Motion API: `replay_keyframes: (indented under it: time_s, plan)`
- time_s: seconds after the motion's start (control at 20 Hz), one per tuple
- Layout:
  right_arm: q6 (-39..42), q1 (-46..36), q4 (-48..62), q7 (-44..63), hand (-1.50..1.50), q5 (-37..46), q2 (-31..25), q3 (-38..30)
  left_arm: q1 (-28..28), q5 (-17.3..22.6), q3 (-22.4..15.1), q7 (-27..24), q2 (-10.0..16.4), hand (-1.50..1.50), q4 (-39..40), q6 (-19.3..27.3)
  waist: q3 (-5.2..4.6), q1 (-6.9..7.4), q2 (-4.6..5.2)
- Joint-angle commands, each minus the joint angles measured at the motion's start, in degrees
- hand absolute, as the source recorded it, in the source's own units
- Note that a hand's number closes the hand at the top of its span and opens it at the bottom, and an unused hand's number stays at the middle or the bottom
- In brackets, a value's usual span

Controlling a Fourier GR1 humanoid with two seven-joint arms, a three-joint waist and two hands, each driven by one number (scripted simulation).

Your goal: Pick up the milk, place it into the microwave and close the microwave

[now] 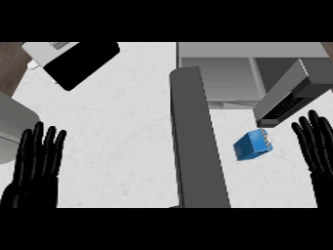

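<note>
One boxy blue milk carton [252,145] on marbled counter [126,146].

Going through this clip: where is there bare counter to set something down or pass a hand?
Widest bare patch: white counter between the left hand and the open microwave door, below the black slab. A smaller patch lies below the milk. Crowded: milk sits between door, keypad panel and right hand.

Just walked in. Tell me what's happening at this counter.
Nothing is held yet. The blue milk carton sits on the white counter, between the open door of the microwave and the right hand, which is open beside it without touching. The left hand rests open at lower left. The milk is not yet inside.
</note>
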Motion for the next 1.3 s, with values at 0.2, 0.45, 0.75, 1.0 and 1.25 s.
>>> replay_keyframes:
  time_s: [0.2, 0.45, 0.75, 1.0, 1.25]
  plan:
    - [1.19, 4.03, 6.77, -7.29, -1.5, 0.45, 1.22, -0.51, 7.52, -0.49, -1.98, -8.0, -0.3, -1.5, 1.14, -2.34, 0.01, 0.01, 0.01]
    - [1.98, 2.93, 13.08, -10.65, -1.5, -3.02, 1.7, -3.75, 12.61, 0.31, -3.05, -12.08, 0.78, -1.5, 0.84, -4.82, 0.01, 0.16, 0.02]
    - [-0.8, -0.61, 23.48, -16.88, -1.5, 0.87, 2.56, -5.17, 16.68, 2.92, -1.92, -13.42, 3.0, -1.5, -1.17, -6.85, 0.01, 0.28, 0.03]
    - [-3.91, -3.82, 36.9, -26.53, -1.5, 1.79, 3.88, -9.02, 18.09, -2.35, -7.47, -13.51, 0.53, -1.5, -2.49, -3.42, 0.04, 0.37, 0.08]
    - [-5.43, -9.92, 49.63, -31.79, -1.5, 2.41, 2.83, -12.3, 21.41, -0.99, -7.27, -17.3, 2.03, -1.5, -1.25, -5.5, 0.04, 0.56, 0.09]
